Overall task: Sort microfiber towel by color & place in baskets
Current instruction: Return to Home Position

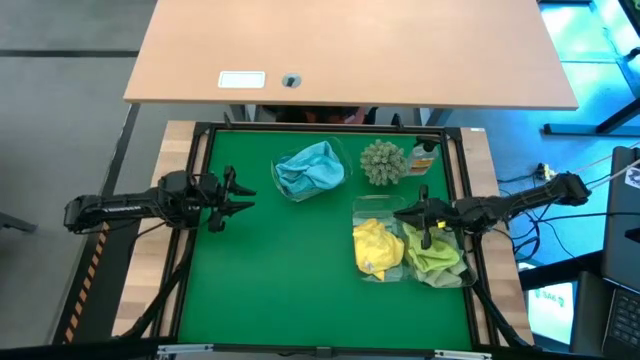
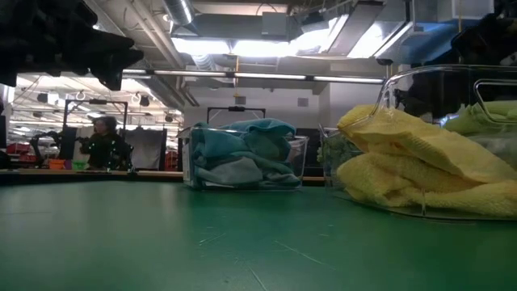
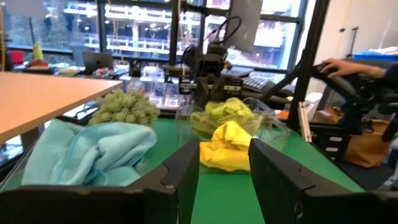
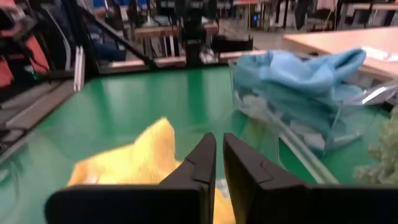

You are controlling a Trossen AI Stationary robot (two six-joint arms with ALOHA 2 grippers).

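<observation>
Apparently homing: light-blue microfiber towels (image 1: pixel 310 170) in the far clear plastic bin (image 2: pixel 300 162), yellow towel (image 1: pixel 378 248) and lime-green towel (image 1: pixel 435 255) in the two near clear bins (image 1: pixel 372 206), left gripper (image 1: pixel 240 199) splayed empty at the table's left, right gripper (image 1: pixel 402 213) pinched on nothing above them, needing only lift and pull-back.

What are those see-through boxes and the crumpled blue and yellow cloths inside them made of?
The clear rectangular bins look like hard glossy plastic: see-through walls catching light glints. The crumpled light blue cloths and yellow cloths look like soft, matte, fuzzy fabric, probably microfiber: they fold and slump loosely.
</observation>
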